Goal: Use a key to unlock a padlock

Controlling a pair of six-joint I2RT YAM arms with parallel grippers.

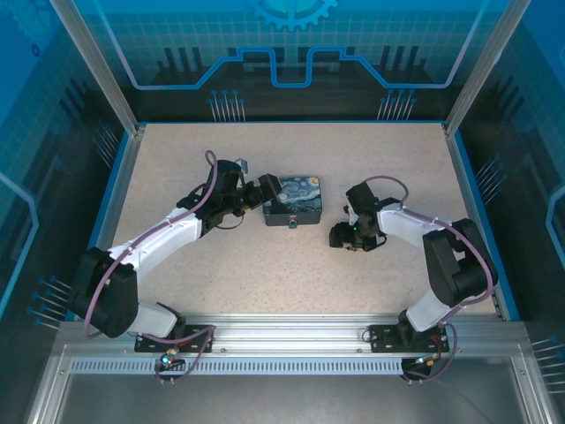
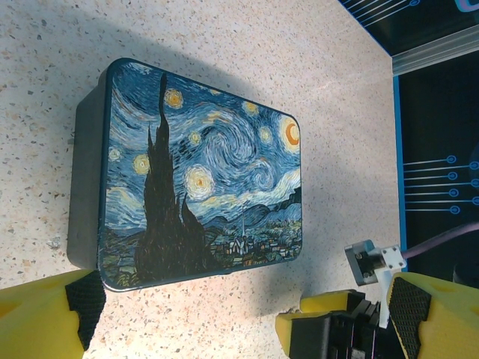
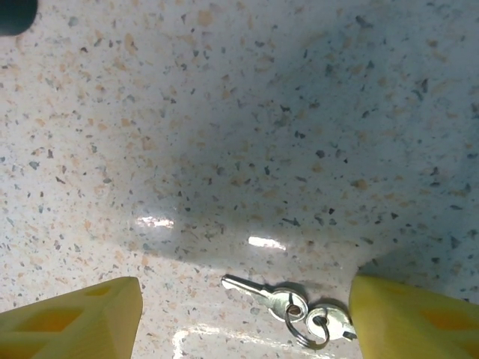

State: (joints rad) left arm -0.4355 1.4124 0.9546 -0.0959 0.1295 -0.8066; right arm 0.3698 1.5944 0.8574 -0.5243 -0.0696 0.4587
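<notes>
Yellow fingertips [image 3: 71,318] of the right gripper [image 3: 245,318] stand spread and empty on either side of two keys lying flat on the worktop [image 3: 224,112], joined by one ring [image 3: 299,323]. The key [image 3: 254,290] reaches toward the left fingertip, and a second key [image 3: 335,323] lies just beside the right one. From above they are too small to make out, right of the one painted box [image 2: 202,179]. The padlock [image 1: 291,223] is a bluish speck at the box's near edge. The left gripper [image 2: 236,314] gapes wide beside the box, holding nothing.
</notes>
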